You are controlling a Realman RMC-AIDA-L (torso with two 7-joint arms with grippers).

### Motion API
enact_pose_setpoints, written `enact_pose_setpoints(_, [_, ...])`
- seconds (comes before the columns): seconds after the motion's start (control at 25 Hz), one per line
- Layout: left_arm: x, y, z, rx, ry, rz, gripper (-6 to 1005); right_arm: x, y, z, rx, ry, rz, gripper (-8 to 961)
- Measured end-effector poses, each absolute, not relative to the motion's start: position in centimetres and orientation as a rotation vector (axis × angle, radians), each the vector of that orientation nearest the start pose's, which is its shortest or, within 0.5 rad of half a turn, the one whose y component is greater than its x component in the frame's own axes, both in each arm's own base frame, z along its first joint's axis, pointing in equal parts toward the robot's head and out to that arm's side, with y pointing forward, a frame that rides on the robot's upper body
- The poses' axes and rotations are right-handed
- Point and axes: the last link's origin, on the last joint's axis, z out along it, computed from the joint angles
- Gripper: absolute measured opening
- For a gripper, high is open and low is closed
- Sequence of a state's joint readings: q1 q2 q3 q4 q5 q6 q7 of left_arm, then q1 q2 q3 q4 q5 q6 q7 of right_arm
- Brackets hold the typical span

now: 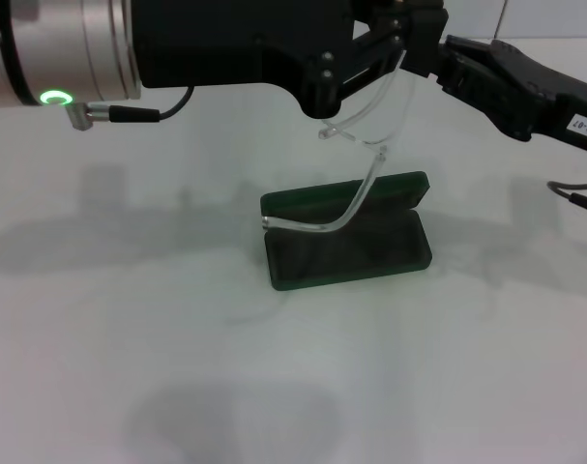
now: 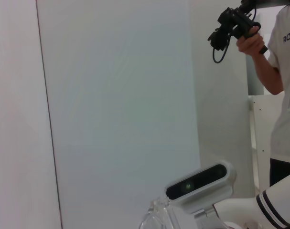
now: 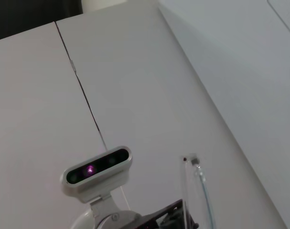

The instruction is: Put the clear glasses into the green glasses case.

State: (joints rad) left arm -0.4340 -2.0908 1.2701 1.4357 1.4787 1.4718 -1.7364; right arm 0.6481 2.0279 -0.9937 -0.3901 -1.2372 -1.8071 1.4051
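In the head view both arms crowd the top of the frame. The left claw [image 1: 370, 53] comes in from the upper left on a thick black wrist with a silver cuff and a green ring light [image 1: 55, 98]. The right claw [image 1: 419, 48] reaches in from the upper right along a black forearm. The two meet near the upper centre, right where the clear glasses [image 1: 375, 145] hang. Both claws seem to touch the top of the glasses, but the fingers are lost in the black housings; at least one claw is holding the glasses, though I cannot tell whether the left, the right or both are clamped on the frame, or whether the fingers are together or apart

The clear glasses are held up off the white surface [image 1: 129, 367], tilted, with one transparent arm curving down from the upper centre to the middle of the frame. The tip of that arm sits at the left edge of the green glasses case [image 1: 351, 253], over its open tray; whether it touches the lining I cannot tell

The green glasses case lies open at the centre of the frame on the surface, dark tray toward the bottom, lid raised behind it toward the top

The left wrist view shows pale wall panels, a camera head [image 2: 199, 183] at the lower right, part of the clear glasses at the bottom edge, and a person [image 2: 283, 86] at the right edge. The right wrist view shows a camera head [image 3: 98, 172] at the lower left and a clear arm of the glasses at the lower right
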Motion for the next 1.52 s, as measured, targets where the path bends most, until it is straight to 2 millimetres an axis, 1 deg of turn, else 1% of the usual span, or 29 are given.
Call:
enact_pose_setpoints(0.12, [-7.5, 31.6, 4.5, -2.806, 0.045, -1.032, 48, 17.3, 33.4, 1.8, -2.598, 0.557, 1.669, 56])
enact_pose_setpoints(0.24, [-7.2, 31.1, 5.0, -2.815, 0.063, -1.083, 48, 17.7, 33.4, 2.1, -2.572, 0.557, 1.668, 56])
enact_pose_setpoints(0.36, [-7.3, 30.5, 6.4, -2.801, 0.089, -1.152, 48, 18.2, 33.3, 2.7, -2.53, 0.553, 1.68, 57])
enact_pose_setpoints(0.4, [-7.5, 30.3, 7.1, -2.786, 0.094, -1.173, 48, 18.5, 33.3, 3.5, -2.495, 0.533, 1.702, 57])
enact_pose_setpoints(0.44, [-8.0, 30.0, 8.0, -2.764, 0.094, -1.195, 48, 18.5, 33.3, 3.5, -2.495, 0.533, 1.702, 57])
enact_pose_setpoints(0.6, [-10.4, 28.8, 11.5, -2.674, 0.086, -1.294, 48, 18.9, 32.6, 5.6, -2.415, 0.451, 1.778, 57])
enact_pose_setpoints(0.72, [-12.3, 28.2, 13.1, -2.609, 0.052, -1.388, 48, 19.3, 31.7, 7.6, -2.336, 0.382, 1.879, 58])
enact_pose_setpoints(0.8, [-13.1, 28.1, 13.4, -2.587, 0.029, -1.427, 48, 19.5, 31.1, 8.8, -2.294, 0.336, 1.95, 58])
enact_pose_setpoints(0.92, [-14.2, 28.0, 13.3, -2.568, 0.006, -1.472, 48, 19.5, 30.4, 10.0, -2.227, 0.268, 2.044, 58])
enact_pose_setpoints(1.04, [-14.6, 27.9, 12.9, -2.568, 0.009, -1.493, 48, 19.2, 30.1, 10.5, -2.109, 0.205, 2.137, 58])
enact_pose_setpoints(1.12, [-14.6, 27.9, 11.8, -2.585, 0.03, -1.538, 48, 18.8, 30.2, 10.6, -2.065, 0.179, 2.169, 59])
enact_pose_setpoints(1.36, [-13.3, 28.4, 9.2, -2.639, 0.141, -1.594, 49, 17.6, 31.5, 10.8, -1.948, 0.124, 2.233, 59])
enact_pose_setpoints(1.48, [-12.8, 28.7, 8.4, -2.648, 0.183, -1.61, 49, 17.0, 32.4, 10.6, -1.887, 0.111, 2.248, 60])
enact_pose_setpoints(1.52, [-12.6, 28.9, 8.2, -2.648, 0.19, -1.618, 49, 16.5, 33.0, 10.3, -1.866, 0.117, 2.251, 60])
